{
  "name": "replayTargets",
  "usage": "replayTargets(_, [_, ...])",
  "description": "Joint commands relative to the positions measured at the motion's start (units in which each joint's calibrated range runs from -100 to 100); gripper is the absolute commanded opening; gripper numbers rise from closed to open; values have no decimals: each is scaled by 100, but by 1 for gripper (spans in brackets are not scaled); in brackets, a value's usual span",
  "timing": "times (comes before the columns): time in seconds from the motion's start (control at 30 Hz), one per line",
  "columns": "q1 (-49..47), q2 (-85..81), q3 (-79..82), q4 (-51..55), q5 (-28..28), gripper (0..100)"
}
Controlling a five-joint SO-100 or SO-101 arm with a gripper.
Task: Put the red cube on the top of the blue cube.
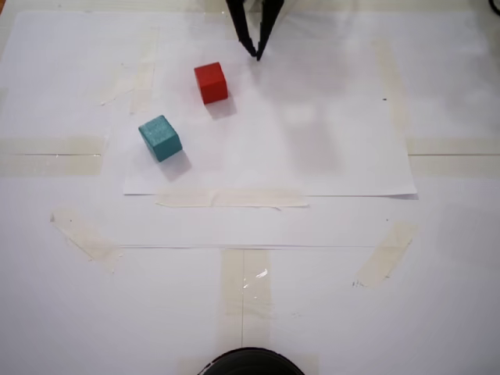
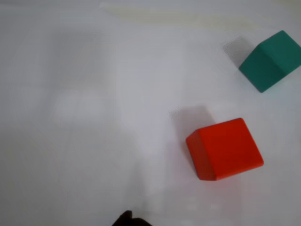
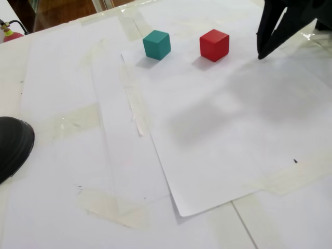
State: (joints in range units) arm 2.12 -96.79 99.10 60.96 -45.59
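Red cube: the red cube [image 1: 211, 83] sits flat on the white paper [image 1: 328, 133] taped to the counter [image 1: 437, 297], untouched and on its own.
Blue cube: the blue cube [image 1: 160, 137] sits on the same paper, near the red one but clearly apart, nothing on top of it.
Fingers: the gripper [image 1: 255, 53] hangs just beside the red cube, empty; its dark fingers [image 3: 271, 36] taper to tips that look nearly together, holding nothing.
Wrist view: both cubes show, red cube [image 2: 225, 149] nearer, blue cube [image 2: 271, 60] further off.
Done so far: judging by this, nothing.
Left to do: grasp the red cube, lift it, carry it over, set it squarely on the blue cube, let go.
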Motion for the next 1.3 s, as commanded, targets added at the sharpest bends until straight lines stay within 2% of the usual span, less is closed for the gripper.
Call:
replayTargets(0.0, [53, -64, 81, 31, 29, 0])
replayTargets(0.6, [129, -64, 0, -75, -5, 0])
replayTargets(0.77, [220, 203, -1308, 390, 137, 0])
replayTargets(1.03, [598, 2082, -3904, 847, 694, 0])
replayTargets(1.27, [916, 3464, -4649, 814, 864, 0])
